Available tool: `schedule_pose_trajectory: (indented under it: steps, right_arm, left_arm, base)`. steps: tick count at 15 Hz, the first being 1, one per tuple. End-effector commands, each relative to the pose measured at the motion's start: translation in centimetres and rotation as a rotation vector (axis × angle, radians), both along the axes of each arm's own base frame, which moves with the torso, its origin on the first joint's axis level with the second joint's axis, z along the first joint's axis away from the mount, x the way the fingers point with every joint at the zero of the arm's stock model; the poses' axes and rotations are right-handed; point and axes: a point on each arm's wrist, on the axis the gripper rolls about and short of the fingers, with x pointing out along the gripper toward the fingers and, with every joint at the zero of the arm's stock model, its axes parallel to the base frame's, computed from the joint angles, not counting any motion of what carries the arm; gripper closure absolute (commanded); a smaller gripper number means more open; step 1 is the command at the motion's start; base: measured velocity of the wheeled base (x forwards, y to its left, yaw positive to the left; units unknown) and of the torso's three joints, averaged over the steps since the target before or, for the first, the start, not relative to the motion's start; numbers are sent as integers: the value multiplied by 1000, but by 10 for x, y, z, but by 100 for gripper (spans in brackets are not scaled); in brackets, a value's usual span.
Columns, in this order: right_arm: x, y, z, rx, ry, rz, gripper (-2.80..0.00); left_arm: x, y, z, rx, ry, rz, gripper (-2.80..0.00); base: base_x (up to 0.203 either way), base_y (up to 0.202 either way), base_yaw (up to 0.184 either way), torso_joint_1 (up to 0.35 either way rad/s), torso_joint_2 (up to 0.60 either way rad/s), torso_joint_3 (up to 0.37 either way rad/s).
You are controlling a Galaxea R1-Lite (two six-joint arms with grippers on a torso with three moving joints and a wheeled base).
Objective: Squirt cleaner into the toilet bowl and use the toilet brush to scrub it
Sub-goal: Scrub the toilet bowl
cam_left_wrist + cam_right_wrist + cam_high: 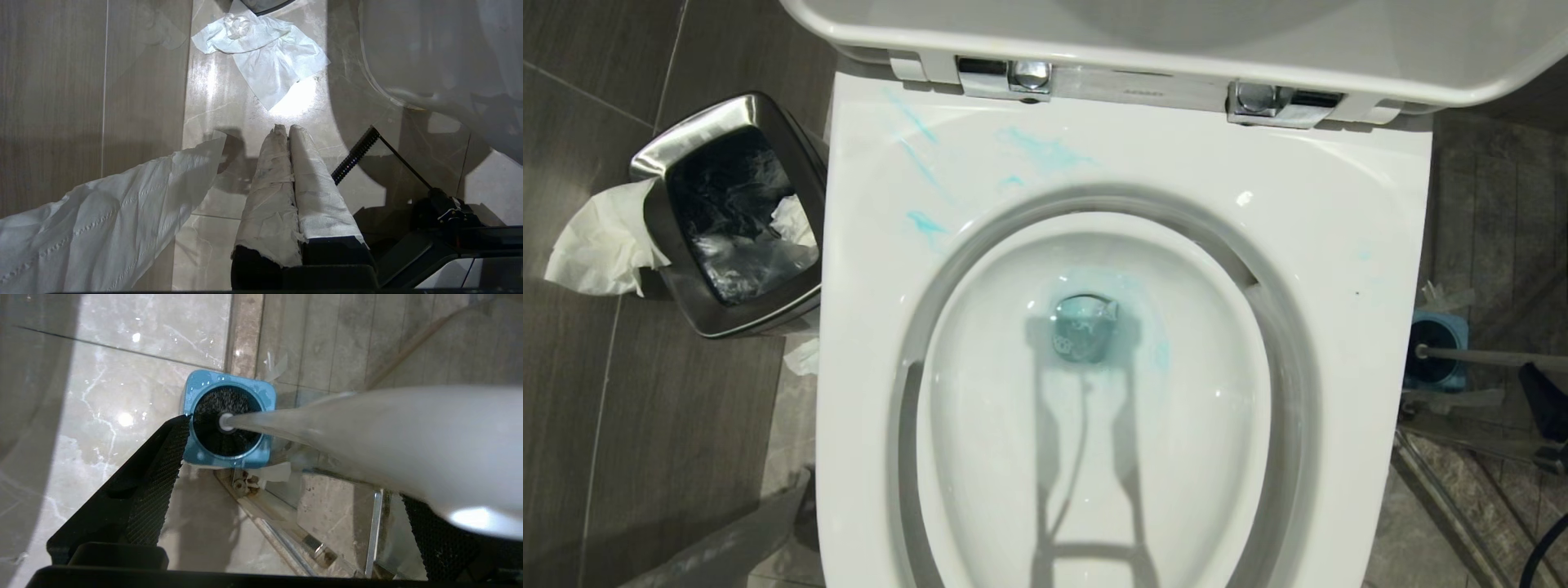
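Currently: right hand [286, 522] spread wide around toilet brush [367, 433], apparently w/o contact; bristle head in blue holder [196, 386]; left hand [288, 131] clenched.

Right claw [286, 506] above toilet brush [367, 437], jaws spread wide, textured black pads either side of pale handle. Handle passes between jaws, close to one pad, well apart from other; contact unclear. Dark bristle head [220, 424] seated in square blue holder [196, 386] on marbled floor tile [102, 384]. Metal rail [282, 535] with screws runs along floor beside holder.
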Motion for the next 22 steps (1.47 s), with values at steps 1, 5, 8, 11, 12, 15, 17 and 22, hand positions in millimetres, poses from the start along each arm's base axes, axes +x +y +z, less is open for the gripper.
schedule_pose_trajectory:
  steps: [1,5,8,11,12,15,17,22]
  right_arm:
    - [2,-1,1,-6,-4,0,-280]
    - [9,-3,7,-14,-33,-1,-280]
    - [10,-3,9,-14,-44,8,0]
    - [18,-5,15,-36,-85,38,0]
    - [20,-5,13,-34,-75,40,0]
    - [24,-6,11,-36,-61,50,0]
    - [22,-6,12,-39,-68,49,0]
    - [12,-3,23,-51,-134,47,0]
  left_arm:
    - [0,0,0,1,3,-1,0]
    - [0,0,0,0,3,0,0]
    - [0,0,0,0,3,-1,0]
    - [0,0,0,0,3,0,0]
    - [0,0,0,0,3,-1,0]
    - [0,0,0,0,3,-1,0]
    - [0,0,0,0,3,1,0]
    - [0,0,0,0,3,1,0]
  base:
    - [0,0,0,0,0,0]
    - [0,0,0,0,0,0]
    - [0,0,0,0,0,0]
    - [0,0,0,0,0,0]
    - [0,0,0,0,0,0]
    - [0,0,0,0,0,0]
    - [0,0,0,0,0,0]
    - [0,0,0,0,0,0]
